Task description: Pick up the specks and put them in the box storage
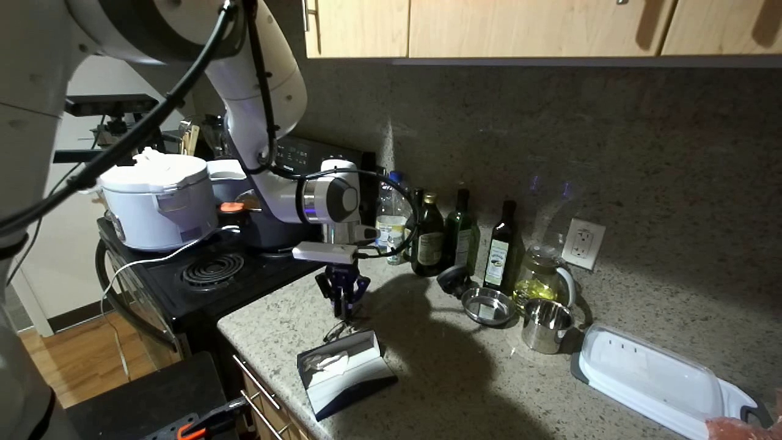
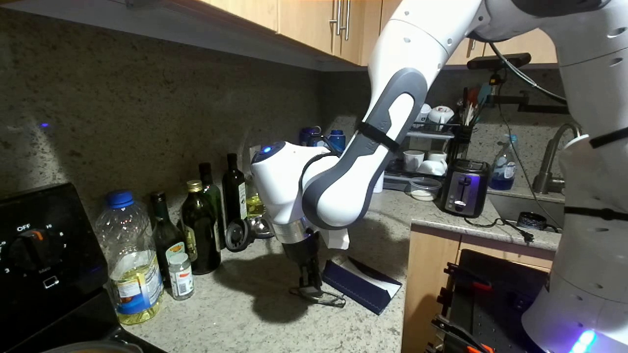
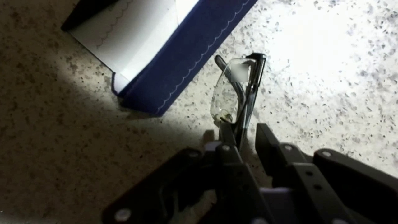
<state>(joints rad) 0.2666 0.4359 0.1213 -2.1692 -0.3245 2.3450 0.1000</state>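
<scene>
The specks are a pair of thin dark-framed glasses [image 3: 248,99] lying folded on the counter, also seen in both exterior views [image 1: 335,332] [image 2: 333,300]. The box storage is an open dark-blue case with a pale inside [image 3: 186,56], beside the glasses; it shows in both exterior views [image 1: 357,391] [image 2: 360,291]. A white crumpled cloth [image 1: 330,365] lies in it. My gripper [image 3: 244,133] points down at counter level, also in both exterior views [image 1: 345,315] [image 2: 310,290]. Its fingers are apart, with the folded glasses between them, close to the left finger. A gap shows at the right finger.
Oil bottles [image 1: 431,238], a metal dish [image 1: 487,307], a steel cup [image 1: 545,327] and a glass jug [image 1: 537,281] stand toward the back wall. A white lidded tray [image 1: 654,379] lies farther along the counter. The stove [image 1: 211,269] adjoins the counter.
</scene>
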